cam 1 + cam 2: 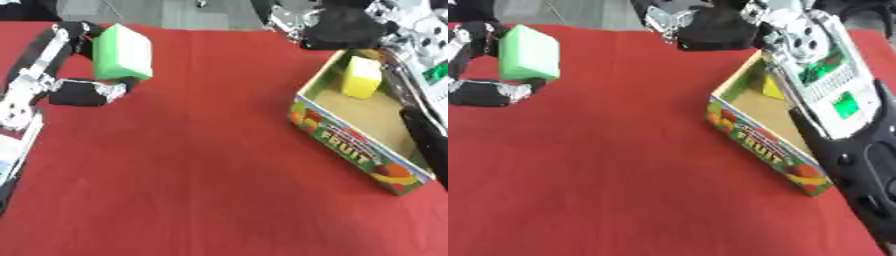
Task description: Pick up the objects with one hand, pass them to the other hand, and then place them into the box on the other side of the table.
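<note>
The green block [122, 52] is up off the red table [201, 170] at the far left, pinched between the curled fingers and thumb of the left hand [87, 92], which looks ready to hand it across. The fruit box [354, 145] sits open at the right with a yellow block [361, 76] already in its far end. The right hand [702, 27] hovers over the box, its fingers too unclear to tell, and the cloth between them lies bare for the handover.

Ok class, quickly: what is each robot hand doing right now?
Left robot hand: shut on the green block.
Right robot hand: in view at the top, fingers cannot be told.
</note>
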